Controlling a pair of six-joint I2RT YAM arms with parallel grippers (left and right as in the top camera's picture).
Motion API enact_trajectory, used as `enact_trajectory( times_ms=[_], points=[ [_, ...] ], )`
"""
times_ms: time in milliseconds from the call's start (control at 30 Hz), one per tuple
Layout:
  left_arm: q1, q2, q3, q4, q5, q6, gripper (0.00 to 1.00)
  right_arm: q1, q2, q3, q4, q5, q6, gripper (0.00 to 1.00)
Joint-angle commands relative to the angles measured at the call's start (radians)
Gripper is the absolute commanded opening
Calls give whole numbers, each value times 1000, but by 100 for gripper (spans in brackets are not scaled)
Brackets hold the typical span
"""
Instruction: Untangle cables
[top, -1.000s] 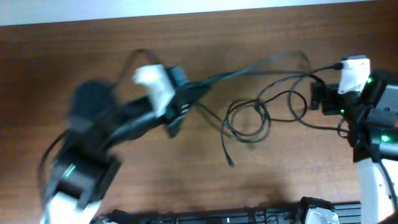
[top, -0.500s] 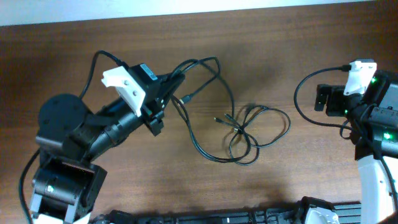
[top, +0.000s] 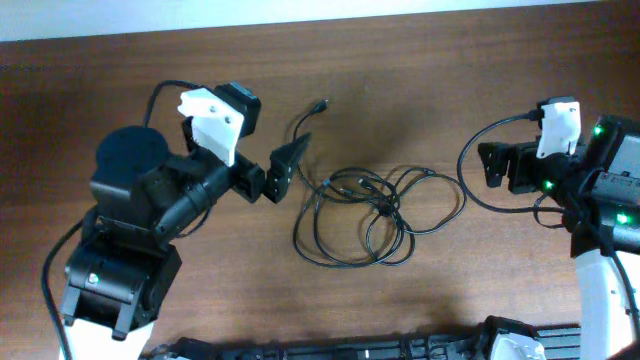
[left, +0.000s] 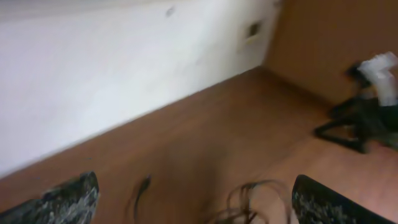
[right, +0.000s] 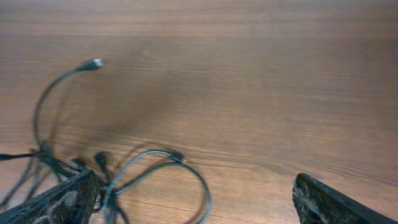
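On the brown wooden worktop (top: 420, 70), the cables (top: 385, 205) lie in one loose heap of thin black loops that cross one another at a small knot near the middle. Neither arm holds any part of this heap.

To the left of the heap, the left pincer (top: 272, 172) sits just beside the outermost loop, its jaws spread wide with nothing between them. In the left wrist view its two fingers (left: 68, 199) fill the bottom corners, with a plug and cable loops visible beyond the gap. One free strand leaves the heap at its upper left, passes close by this pincer's lower finger and ends in a small plug (top: 320, 103). From above I cannot tell whether the strand touches that finger. The left wrist view shows the same plug (left: 142, 186) lying flat on the wood, with the near loops of the heap blurred at the lower edge.

To the right of the heap, the right pincer (top: 492, 167) faces the cables, also spread open and empty. In the right wrist view the loops lie low and to the left between its fingers (right: 59, 202). Beyond the loops a light-tipped plug (right: 93, 63) ends a curved strand. A thicker black wire (top: 463, 170) arcs out from the right arm, just beside the heap's rightmost loop.
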Motion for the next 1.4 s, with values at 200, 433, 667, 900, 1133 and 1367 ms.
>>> enact_trajectory(
  times_ms=[200, 433, 667, 900, 1133, 1367],
  points=[
    [145, 1, 3, -258, -281, -169, 99, -1, 64, -5, -84, -389, -131, 99],
    [233, 2, 3, -296, -270, -200, 99, 256, 180, -5, -180, -428, -257, 99],
    [233, 1, 3, -306, -270, -200, 99, 591, 262, -5, -241, -303, -262, 99],
    [233, 1, 3, -308, -270, -200, 99, 791, 454, -5, -275, -204, -253, 89],
    [233, 1, 3, -308, -270, -200, 99, 804, 592, -5, -315, -187, -253, 89],
    [233, 1, 3, -308, -270, -200, 99, 804, 628, -18, -289, -180, -292, 89]
  ],
)
